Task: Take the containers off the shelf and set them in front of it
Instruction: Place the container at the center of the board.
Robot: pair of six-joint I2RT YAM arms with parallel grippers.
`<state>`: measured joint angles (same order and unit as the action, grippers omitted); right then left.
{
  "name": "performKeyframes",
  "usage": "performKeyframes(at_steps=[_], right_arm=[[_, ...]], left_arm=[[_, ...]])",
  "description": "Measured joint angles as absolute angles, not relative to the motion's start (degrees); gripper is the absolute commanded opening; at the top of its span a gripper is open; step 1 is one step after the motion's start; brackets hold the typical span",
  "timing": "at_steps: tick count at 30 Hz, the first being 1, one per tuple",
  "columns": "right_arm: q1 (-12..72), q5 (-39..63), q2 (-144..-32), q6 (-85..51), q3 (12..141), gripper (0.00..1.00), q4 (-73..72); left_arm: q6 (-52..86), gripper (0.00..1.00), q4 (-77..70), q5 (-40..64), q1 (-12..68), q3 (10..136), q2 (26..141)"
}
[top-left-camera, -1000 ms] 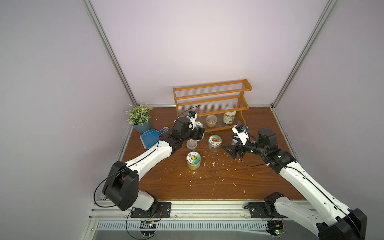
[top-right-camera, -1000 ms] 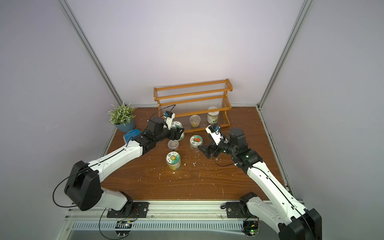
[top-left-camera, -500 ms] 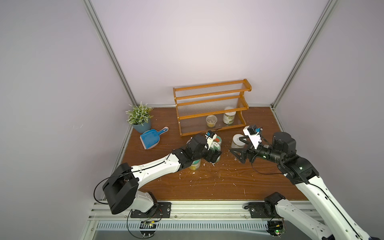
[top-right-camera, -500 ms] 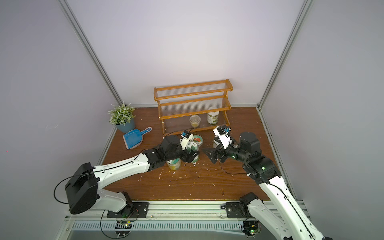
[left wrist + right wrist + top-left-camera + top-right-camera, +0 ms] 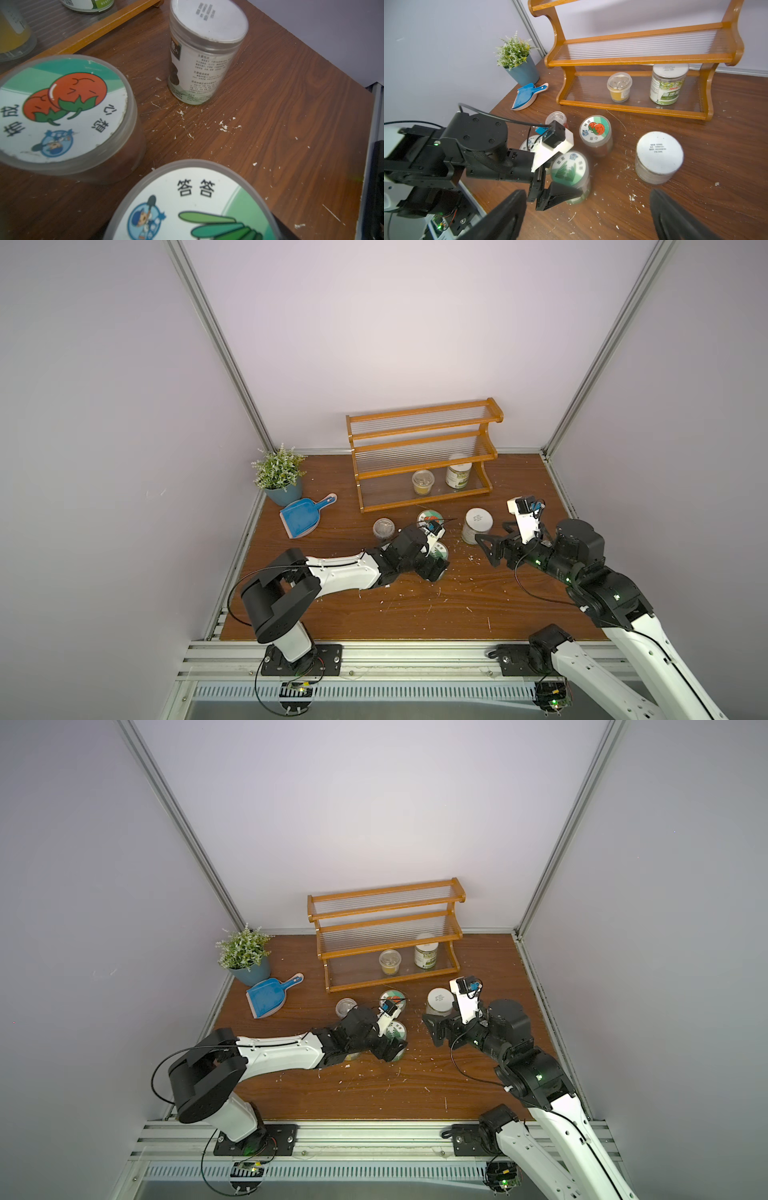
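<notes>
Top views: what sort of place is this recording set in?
Probably a lab robot cell, not a home: plain walls joined by aluminium posts, two arms bolted to a slotted metal rail, and a small wooden tabletop staged with a shelf and jars.

The shelf (image 5: pixel 422 456) is set at the desk's (image 5: pixel 415 614) back edge; two containers (image 5: pixel 423 482) are kept on its lowest tier, the others before it, a plant (image 5: pixel 277 472) at the back-left corner.
</notes>
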<state>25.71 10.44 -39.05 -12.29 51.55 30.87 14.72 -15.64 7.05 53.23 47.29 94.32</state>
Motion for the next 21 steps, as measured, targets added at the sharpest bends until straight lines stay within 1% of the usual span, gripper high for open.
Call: performKeyframes(at_steps=[5,14,21], right_arm=[[25.7,9.2,-39.2,-12.5,49.5,0.99,30.5],[25.6,8.4,-39.6,-12.4,48.9,0.99,29.8],[25.5,8.0,-40.8,-12.4,48.9,0.99,28.7]], left_arm=[[12.5,0.87,-17.6,7.4,53.3,47.9,96.7],[9.5,1.0,-19.1,7.9,53.3,48.1,98.1],[8.4,1.0,-15.2,7.8,53.3,49.2,94.5]])
